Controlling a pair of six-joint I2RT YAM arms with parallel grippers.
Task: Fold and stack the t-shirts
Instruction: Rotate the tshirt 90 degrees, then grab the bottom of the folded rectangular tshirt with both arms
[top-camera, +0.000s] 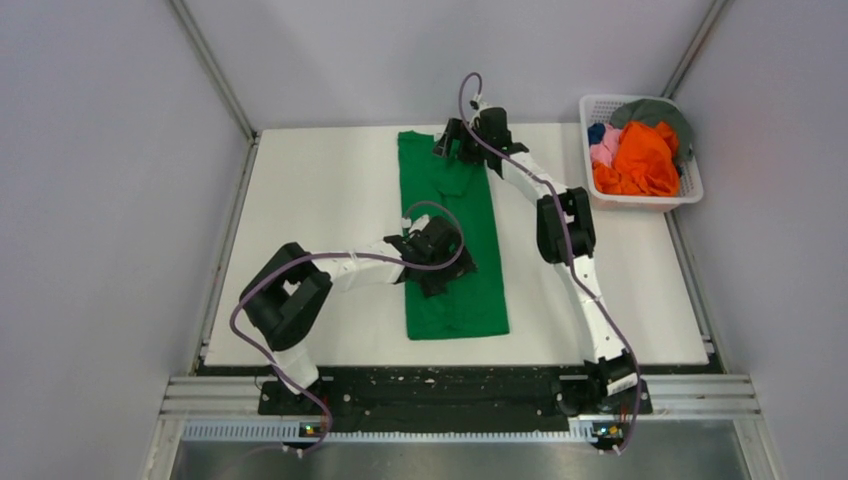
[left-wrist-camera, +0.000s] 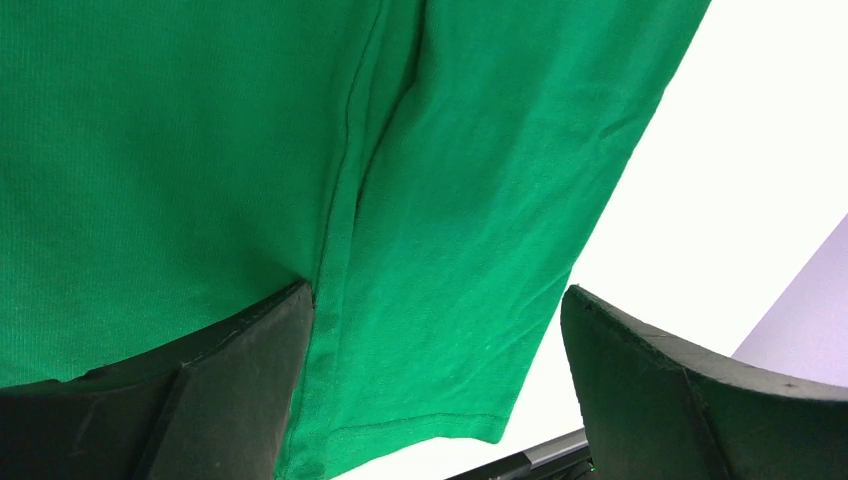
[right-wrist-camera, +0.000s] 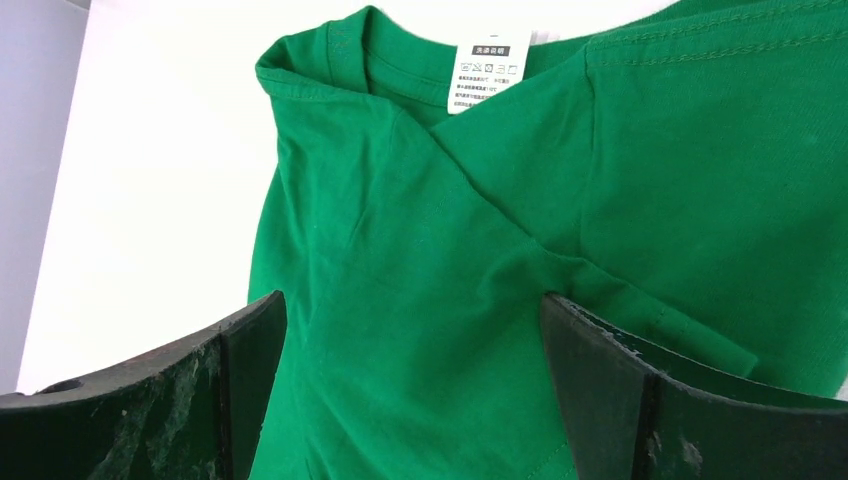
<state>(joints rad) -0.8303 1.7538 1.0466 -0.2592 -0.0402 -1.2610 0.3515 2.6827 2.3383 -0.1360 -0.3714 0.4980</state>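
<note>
A green t-shirt (top-camera: 470, 300), its sides folded in to make a long strip, lies along the middle of the white worktop (top-camera: 320, 220). The left end effector (top-camera: 440, 262) hovers released over its lower half. The right end effector (top-camera: 462, 140), also spread wide, is over the collar end. The thin, limp knit likely weighs little and sags wherever unsupported, so pinching both layers at the collar corners looks best. A white care tag (right-wrist-camera: 485, 72) shows washing symbols, its print too small to read. Other t-shirts (top-camera: 645, 160) fill the basket (top-camera: 645, 200) at far right.
</note>
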